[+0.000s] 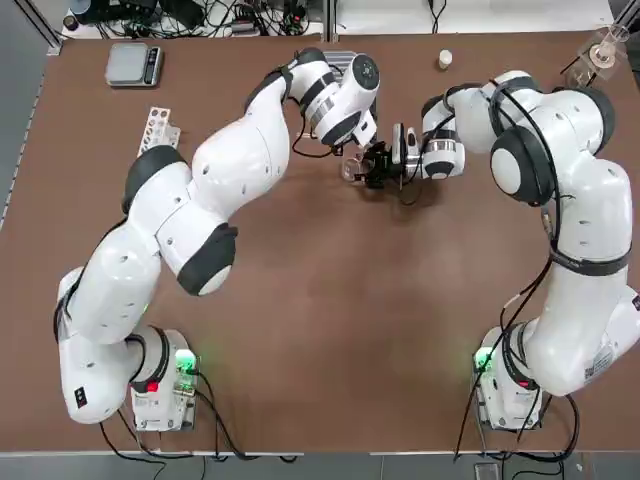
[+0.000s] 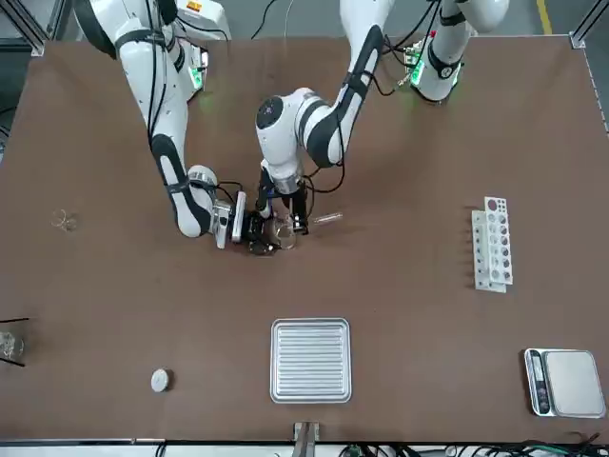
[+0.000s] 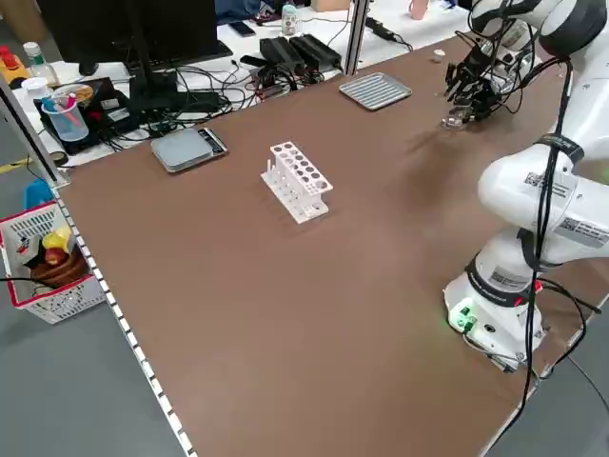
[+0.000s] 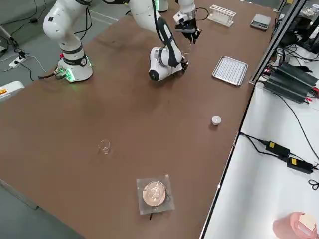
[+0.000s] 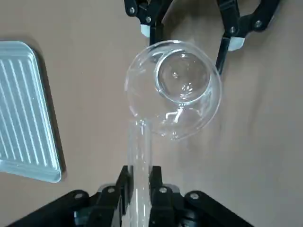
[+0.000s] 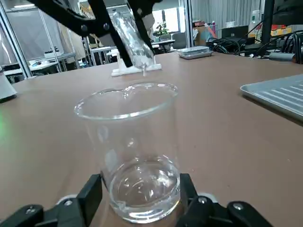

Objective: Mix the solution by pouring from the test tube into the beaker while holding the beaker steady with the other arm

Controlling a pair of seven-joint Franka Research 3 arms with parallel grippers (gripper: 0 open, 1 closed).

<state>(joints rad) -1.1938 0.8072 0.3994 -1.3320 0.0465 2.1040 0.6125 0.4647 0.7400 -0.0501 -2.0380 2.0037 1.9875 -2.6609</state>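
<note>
The beaker (image 6: 128, 142), a small clear glass cup, stands upright on the brown table, and my right gripper (image 6: 139, 189) is shut on its base. The top view shows that right gripper (image 1: 383, 165) near the table's middle, toward the far side, reaching in from the right. My left gripper (image 5: 139, 177) is shut on a clear test tube (image 5: 138, 151). The tube is tilted with its mouth at the beaker (image 5: 189, 109) rim. Seen from the front, the left gripper (image 2: 285, 205) hangs just above the beaker (image 2: 282, 233).
A ribbed metal tray (image 2: 310, 360) lies beyond the beaker on the table's far side. A white test tube rack (image 1: 158, 128) and a scale (image 1: 134, 63) are at the far left. A small white cap (image 1: 445, 60) and a flask on a stand (image 1: 605, 50) sit far right.
</note>
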